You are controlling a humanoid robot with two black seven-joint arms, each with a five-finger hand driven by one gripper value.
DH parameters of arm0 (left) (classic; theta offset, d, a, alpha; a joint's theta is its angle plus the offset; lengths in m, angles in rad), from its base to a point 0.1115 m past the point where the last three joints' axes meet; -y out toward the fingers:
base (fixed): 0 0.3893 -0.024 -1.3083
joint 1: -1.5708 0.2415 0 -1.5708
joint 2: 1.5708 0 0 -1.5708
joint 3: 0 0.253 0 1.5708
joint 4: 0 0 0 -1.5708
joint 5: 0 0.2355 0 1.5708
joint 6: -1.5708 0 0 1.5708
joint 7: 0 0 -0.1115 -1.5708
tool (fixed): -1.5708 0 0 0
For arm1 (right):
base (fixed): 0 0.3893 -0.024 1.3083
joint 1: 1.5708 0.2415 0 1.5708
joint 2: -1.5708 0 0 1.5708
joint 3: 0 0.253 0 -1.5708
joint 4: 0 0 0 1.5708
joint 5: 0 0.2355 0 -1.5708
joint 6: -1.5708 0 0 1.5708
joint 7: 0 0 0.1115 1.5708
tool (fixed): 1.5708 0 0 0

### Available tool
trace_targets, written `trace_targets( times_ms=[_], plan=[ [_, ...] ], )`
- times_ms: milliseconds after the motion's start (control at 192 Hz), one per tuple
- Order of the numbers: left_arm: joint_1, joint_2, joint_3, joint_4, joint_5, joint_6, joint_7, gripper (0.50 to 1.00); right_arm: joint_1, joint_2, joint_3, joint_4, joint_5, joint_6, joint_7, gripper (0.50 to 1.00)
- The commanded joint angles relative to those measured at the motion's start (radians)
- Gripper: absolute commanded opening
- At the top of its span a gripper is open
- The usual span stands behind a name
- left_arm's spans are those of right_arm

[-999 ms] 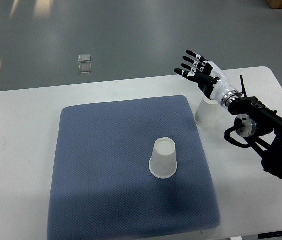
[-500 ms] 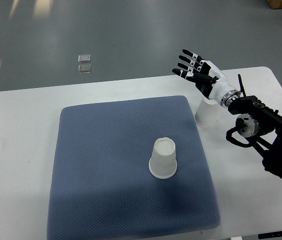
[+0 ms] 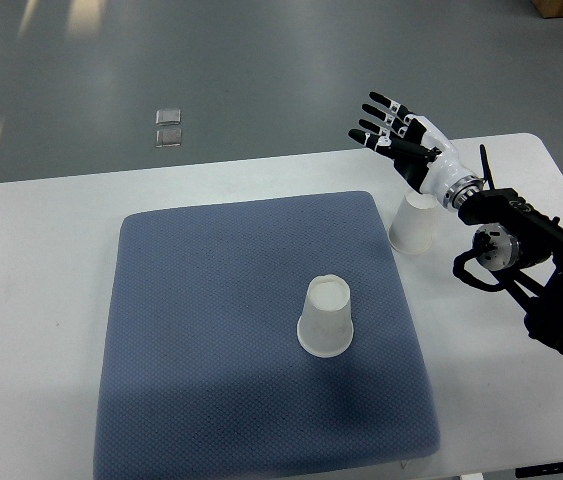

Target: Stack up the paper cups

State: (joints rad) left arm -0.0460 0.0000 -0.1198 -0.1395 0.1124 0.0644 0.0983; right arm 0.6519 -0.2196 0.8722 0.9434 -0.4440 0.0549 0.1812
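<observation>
views: one, top | angle: steep downward from robot's side | range: mid, whole surface (image 3: 51, 230) plus floor (image 3: 261, 70) beyond | shared: none

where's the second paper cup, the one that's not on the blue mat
In the top view it stands upside down on the white table, just off the blue mat's far right corner, partly under the open right robot hand.

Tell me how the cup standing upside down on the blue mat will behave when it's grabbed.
The paper cup looks thin-walled, so it likely crushes under a hard squeeze. Empty, it's probably very light. Resting on its wide rim on the soft blue mat, it should resist tipping but may slide.
</observation>
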Motion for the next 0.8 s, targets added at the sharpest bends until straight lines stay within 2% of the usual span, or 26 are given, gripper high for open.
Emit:
trace_targets(
  times_ms=[0,104,395,552,661,796],
  plan=[
    [0.0,0.0,-0.001,0.0,0.0,0.0,0.001,1.0,0.0,0.002,0.001,0.0,0.001,-0.001,0.007,0.913],
    [0.0,0.0,0.0,0.0,0.0,0.0,0.001,1.0,0.002,0.002,-0.001,0.0,0.001,-0.004,0.032,0.915],
    [0.0,0.0,0.0,0.0,0.0,0.0,0.001,1.0,0.009,-0.012,-0.012,0.0,-0.013,0.011,0.029,0.919],
    [0.0,0.0,0.0,0.0,0.0,0.0,-0.002,1.0,0.011,-0.017,-0.021,0.0,-0.013,0.082,0.027,0.919],
    [0.0,0.0,-0.001,0.0,0.0,0.0,0.001,1.0,0.014,-0.063,-0.025,0.0,-0.013,0.146,0.034,0.915],
    [0.0,0.0,0.0,0.0,0.0,0.0,0.001,1.0,0.043,-0.126,-0.035,0.0,-0.013,0.16,0.032,0.907]
  ],
)
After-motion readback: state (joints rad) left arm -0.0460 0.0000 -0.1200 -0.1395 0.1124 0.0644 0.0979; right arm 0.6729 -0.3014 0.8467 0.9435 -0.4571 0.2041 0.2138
